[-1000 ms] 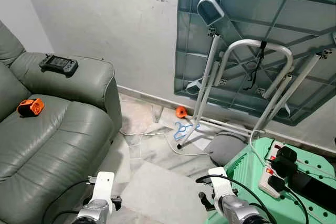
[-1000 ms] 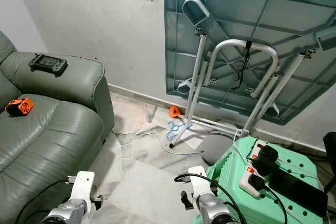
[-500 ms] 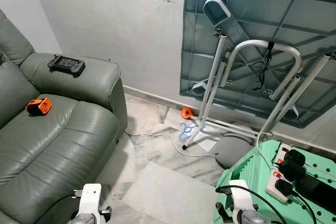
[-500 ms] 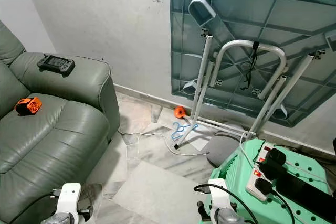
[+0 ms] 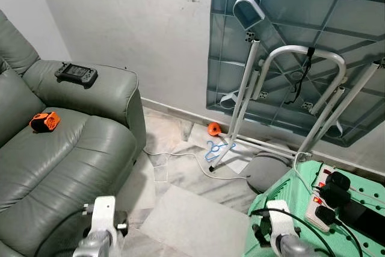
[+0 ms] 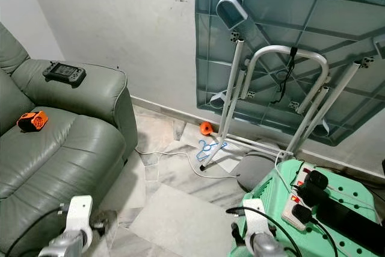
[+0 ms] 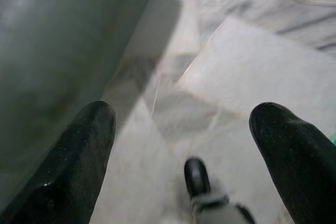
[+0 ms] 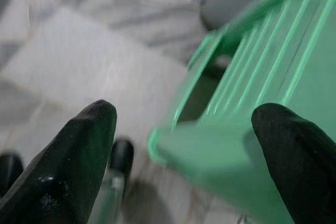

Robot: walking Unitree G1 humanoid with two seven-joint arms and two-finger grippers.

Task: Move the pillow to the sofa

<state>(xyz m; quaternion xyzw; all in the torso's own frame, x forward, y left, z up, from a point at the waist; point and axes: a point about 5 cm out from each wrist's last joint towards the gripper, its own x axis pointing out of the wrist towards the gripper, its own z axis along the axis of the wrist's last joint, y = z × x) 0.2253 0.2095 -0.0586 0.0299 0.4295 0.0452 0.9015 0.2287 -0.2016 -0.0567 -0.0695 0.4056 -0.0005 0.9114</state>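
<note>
Left eye view shows the grey pillow (image 5: 266, 170) on the floor behind the green stool (image 5: 301, 209), both grippers spread wide and empty, so the approach step is likely under way; next comes reaching down beside the stool, then carrying to the sofa (image 5: 66, 148).

a lived-in room of a home: a grey-green leather sofa (image 5: 66, 148) with a game console (image 5: 76, 74) on its armrest, marble floor tiles (image 5: 180, 179), a scuffed white wall (image 5: 138, 28), a folded table (image 5: 289, 46) leaning against it, a blue hanger (image 5: 214, 148) on the floor, and a power strip (image 5: 322, 200) on a green stool (image 5: 289, 209).
</note>
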